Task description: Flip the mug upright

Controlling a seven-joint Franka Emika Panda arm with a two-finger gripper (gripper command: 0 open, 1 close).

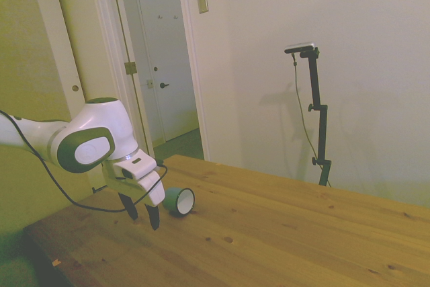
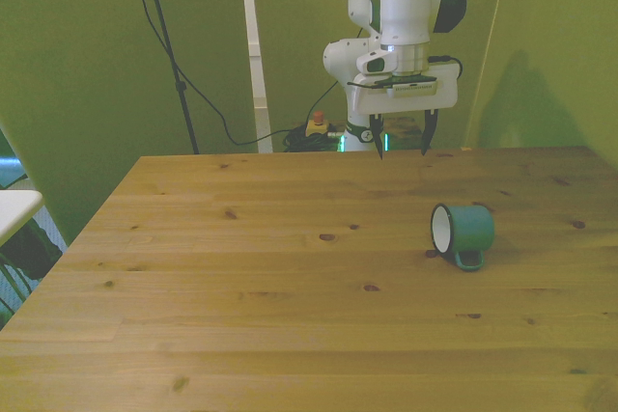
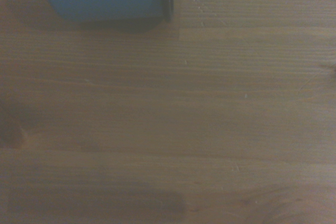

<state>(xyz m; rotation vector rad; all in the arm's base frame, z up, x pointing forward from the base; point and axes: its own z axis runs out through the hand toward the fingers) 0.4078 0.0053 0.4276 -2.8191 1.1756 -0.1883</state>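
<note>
Hovering with gripper (image 2: 402,146) jaws spread wide above the table (image 2: 241,267), near the mug (image 2: 464,230) lying on its side, apparently lining up for a grasp.

Teal mug (image 2: 464,232) on its side, white-lined mouth toward front view's left.

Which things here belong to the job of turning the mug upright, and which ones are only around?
Belong to the job:
- mug, lying on its side
- gripper, open, above the table

Only around:
- wooden table
- door behind
</note>
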